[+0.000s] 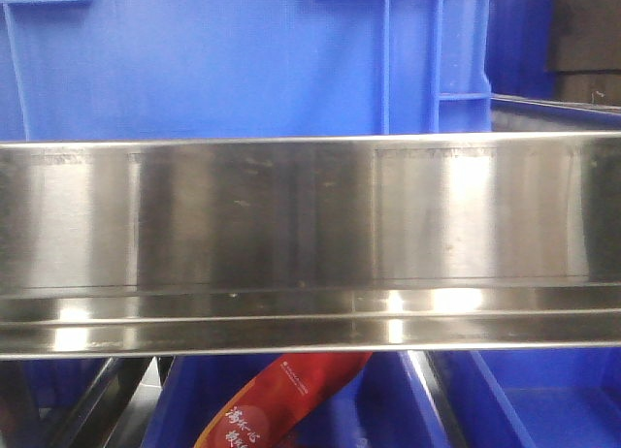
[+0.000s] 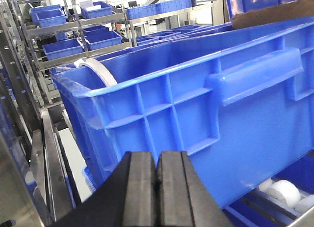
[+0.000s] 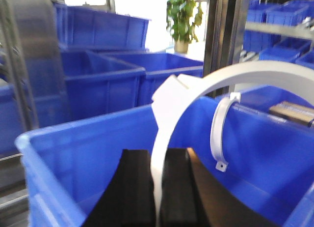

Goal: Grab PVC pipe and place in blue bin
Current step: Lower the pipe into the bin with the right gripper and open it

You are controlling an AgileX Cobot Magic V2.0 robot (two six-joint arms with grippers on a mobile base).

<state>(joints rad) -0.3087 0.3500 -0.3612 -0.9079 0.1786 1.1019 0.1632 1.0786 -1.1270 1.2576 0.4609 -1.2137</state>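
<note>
My right gripper (image 3: 158,154) is shut on the PVC pipe (image 3: 164,133), a thin white curved plastic strip. The strip rises from between the pads and arcs to the right over the open blue bin (image 3: 73,153). A second white curved clamp (image 3: 214,133) with a small hole at its end hangs against the bin's far wall. In the left wrist view my left gripper (image 2: 157,160) is shut with nothing in it, just outside the ribbed wall of the blue bin (image 2: 196,109). A white curved strip (image 2: 100,72) shows over that bin's rim. Neither gripper appears in the front view.
A steel shelf rail (image 1: 310,235) fills the front view, with a blue bin (image 1: 194,60) behind it and a red packet (image 1: 281,400) below. White rollers (image 2: 284,190) lie under the bin. Racks of blue bins (image 2: 73,45) stand behind. A steel post (image 3: 29,55) rises at the left.
</note>
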